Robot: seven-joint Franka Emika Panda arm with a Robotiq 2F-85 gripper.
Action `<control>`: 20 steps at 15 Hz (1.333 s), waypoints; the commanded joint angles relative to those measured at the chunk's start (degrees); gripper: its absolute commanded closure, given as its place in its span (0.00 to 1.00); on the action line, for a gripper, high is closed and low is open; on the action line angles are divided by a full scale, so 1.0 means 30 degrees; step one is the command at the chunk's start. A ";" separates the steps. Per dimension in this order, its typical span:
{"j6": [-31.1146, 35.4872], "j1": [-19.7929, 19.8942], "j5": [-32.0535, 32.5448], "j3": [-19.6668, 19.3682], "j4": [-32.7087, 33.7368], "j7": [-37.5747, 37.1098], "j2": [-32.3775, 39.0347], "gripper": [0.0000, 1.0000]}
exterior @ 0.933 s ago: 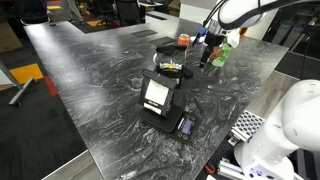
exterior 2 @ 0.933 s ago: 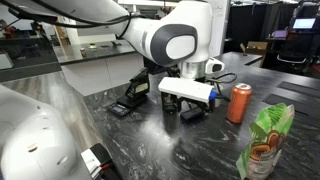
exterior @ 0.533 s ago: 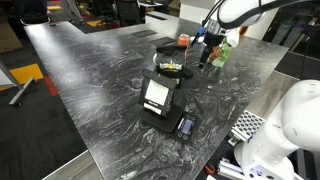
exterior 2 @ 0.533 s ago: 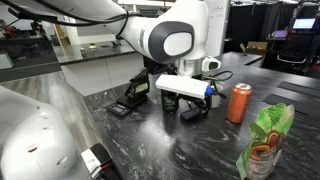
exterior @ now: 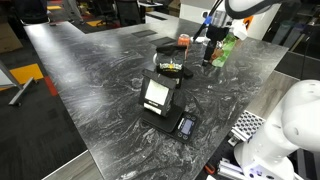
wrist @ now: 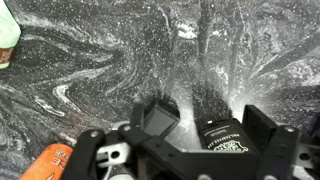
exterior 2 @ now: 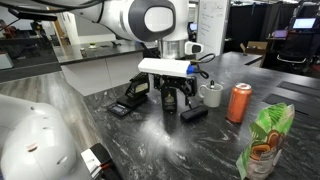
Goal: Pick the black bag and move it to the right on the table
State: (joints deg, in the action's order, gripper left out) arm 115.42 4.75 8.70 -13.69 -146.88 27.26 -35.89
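The black bag (wrist: 222, 135), a small black pouch with a pale printed label, stands upright on the dark marbled table (wrist: 100, 60). In the wrist view it sits below and between my fingers. In an exterior view it (exterior 2: 193, 113) stands on the table just beside and below my fingertips. My gripper (wrist: 206, 114) is open and empty. It hangs a short way above the table in both exterior views (exterior 2: 170, 100) (exterior: 209, 47). No finger touches the bag.
An orange can (exterior 2: 239, 102) (exterior: 183, 41), a white cup (exterior 2: 211, 95) and a green bag (exterior 2: 265, 140) (exterior: 222, 50) stand close around. A black boxy device with a white screen (exterior: 157, 95) has a black, yellow-marked thing (exterior: 172, 68) behind it.
My gripper has risen a little beside the black bag. The bag has stayed where it stood.
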 commanded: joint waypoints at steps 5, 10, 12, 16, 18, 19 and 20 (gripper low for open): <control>0.0698 -0.1866 0.1492 0.0611 0.0367 0.3074 -0.1886 0.00; 0.3646 -0.3038 0.0980 0.0052 0.0398 0.4569 -0.1541 0.00; 0.4911 -0.3376 0.0537 -0.0359 0.0381 0.5092 -0.1306 0.00; 0.6099 -0.4653 -0.1666 -0.1647 0.0510 0.6927 -0.0646 0.00; 0.6236 -0.5584 -0.3415 -0.2474 0.0657 0.8545 -0.0106 0.00; 0.6221 -0.5866 -0.4144 -0.2705 0.0732 0.9222 0.0157 0.00; 0.6226 -0.6043 -0.4746 -0.2870 0.0810 0.9856 0.0434 0.00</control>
State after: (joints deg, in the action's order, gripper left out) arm 132.95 -10.96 -0.48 -19.99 -146.13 50.75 -38.35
